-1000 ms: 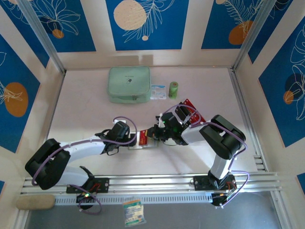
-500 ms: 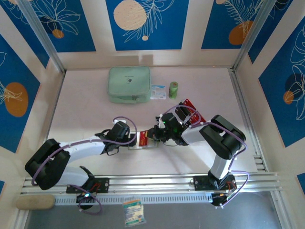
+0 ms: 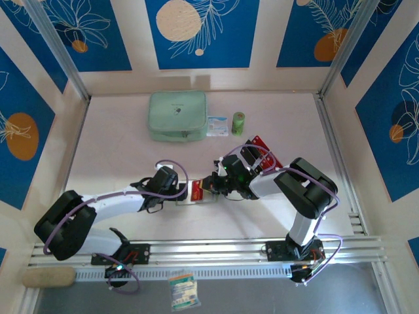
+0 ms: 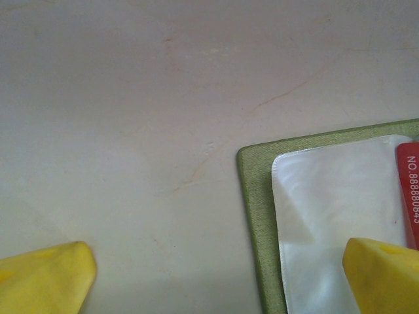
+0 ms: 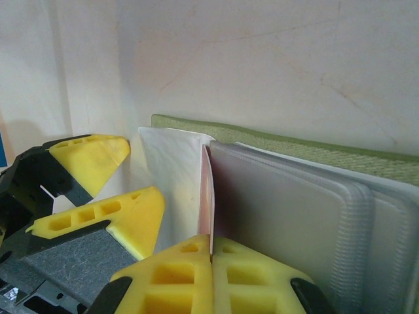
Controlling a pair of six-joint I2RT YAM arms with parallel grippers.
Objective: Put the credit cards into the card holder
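The olive-green card holder [image 4: 252,216] lies open on the table, its whitish inner sleeves [image 4: 334,196] facing up. My right gripper [image 5: 211,258] is shut on a red credit card [image 5: 205,190], which I see edge-on, standing against the grey sleeves [image 5: 281,209]. From above, that card [image 3: 195,190] shows between the two grippers. My left gripper [image 4: 216,281] is open and straddles the holder's left edge: one fingertip [image 4: 383,275] is over the sleeve, the other over bare table. From above, the left gripper [image 3: 182,191] and right gripper [image 3: 208,186] nearly meet.
A pale mint zip pouch [image 3: 177,116] lies at the back, with a small packet [image 3: 217,125] and a green roll [image 3: 239,123] to its right. More red cards [image 3: 264,149] sit behind the right arm. A metal rail [image 3: 216,248] runs along the near edge.
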